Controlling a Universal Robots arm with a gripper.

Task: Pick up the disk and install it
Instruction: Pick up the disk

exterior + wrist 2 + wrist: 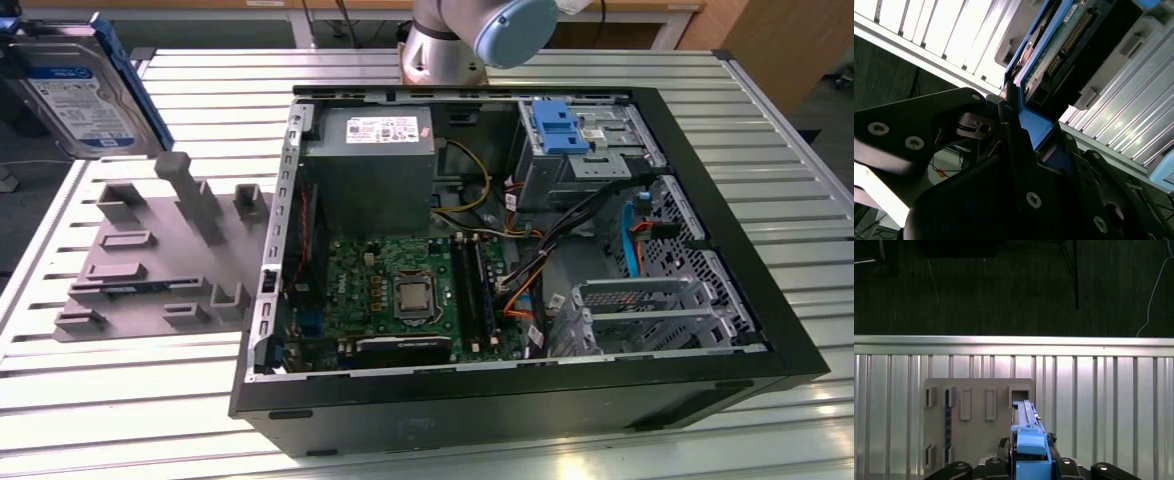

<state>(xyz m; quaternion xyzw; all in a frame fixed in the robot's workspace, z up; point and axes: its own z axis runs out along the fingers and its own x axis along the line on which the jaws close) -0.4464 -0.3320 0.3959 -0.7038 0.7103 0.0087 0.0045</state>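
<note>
The disk [70,92], a silver drive with a white-and-blue label in a blue plastic bracket, hangs upright at the exterior view's upper left, above the far end of the grey fixture plate [147,260]. In both wrist views my gripper [1030,466] is shut on the disk, with the blue bracket [1029,439] pinched between the black fingers [1009,125]. The second wrist view shows the disk's green circuit-board edge [1054,47] just past the fingertips. In the first wrist view the fixture plate [979,415] lies below the held disk.
An open black computer case [787,340] lies on the slatted metal table [120,400]. Inside it are a grey power supply [367,165], a motherboard [394,290], cables and an upright blue bracket [554,125] at the drive bay. The arm's base [461,40] stands behind the case.
</note>
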